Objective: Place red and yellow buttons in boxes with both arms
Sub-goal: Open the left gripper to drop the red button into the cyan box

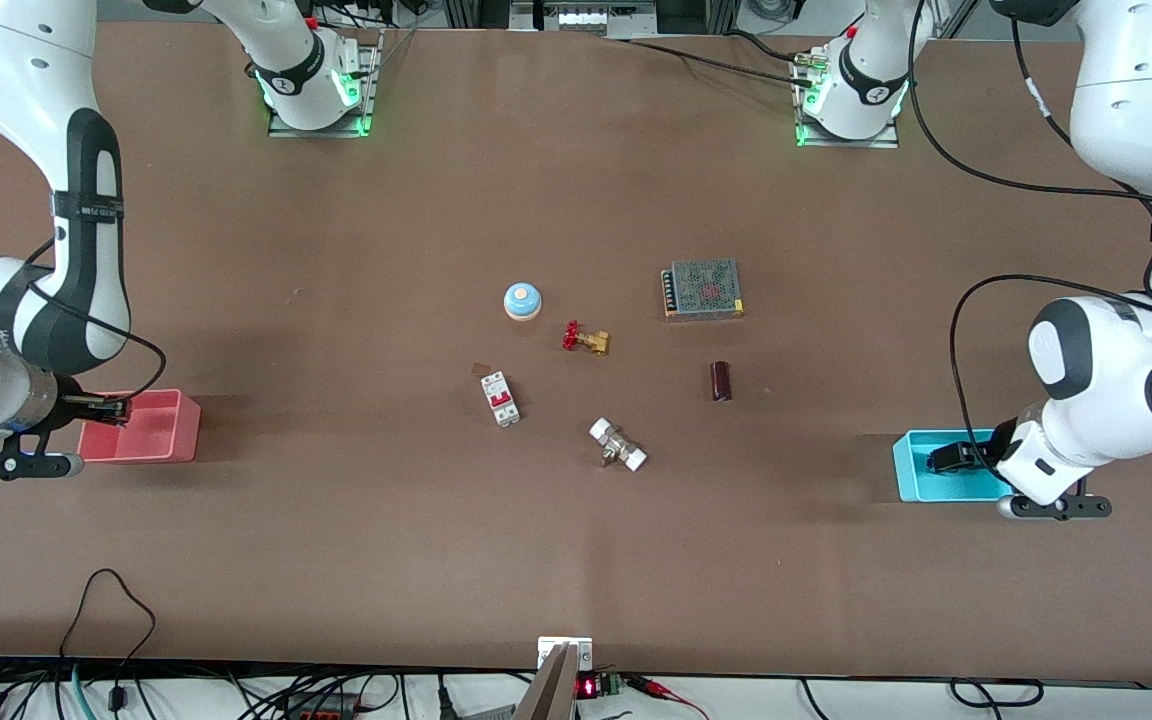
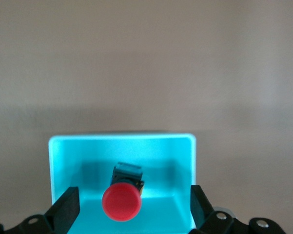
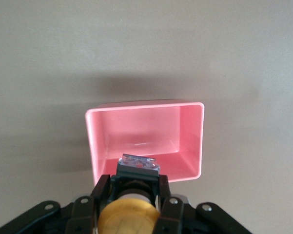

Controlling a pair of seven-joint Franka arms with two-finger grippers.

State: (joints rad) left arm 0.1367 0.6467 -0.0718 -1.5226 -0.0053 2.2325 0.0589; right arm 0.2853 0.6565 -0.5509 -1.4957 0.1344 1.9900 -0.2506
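Observation:
The red button (image 2: pixel 121 202) lies inside the cyan bin (image 2: pixel 122 146), with its cap facing up. My left gripper (image 2: pixel 134 194) is open above that bin, one finger to each side of the button and clear of it. In the front view the left gripper (image 1: pixel 951 458) is over the cyan bin (image 1: pixel 911 475) at the left arm's end of the table. My right gripper (image 3: pixel 133 181) is shut on the yellow button (image 3: pixel 127 217) and holds it over the edge of the pink bin (image 3: pixel 146 131). In the front view the right gripper (image 1: pixel 106 408) is over the pink bin (image 1: pixel 161 430).
Mid-table lie a blue-domed button (image 1: pixel 523 301), a red-handled brass valve (image 1: pixel 586 339), a white circuit breaker (image 1: pixel 500 398), a metal-mesh power supply (image 1: pixel 703 288), a dark cylinder (image 1: pixel 721 381) and a white-ended fitting (image 1: pixel 618 445).

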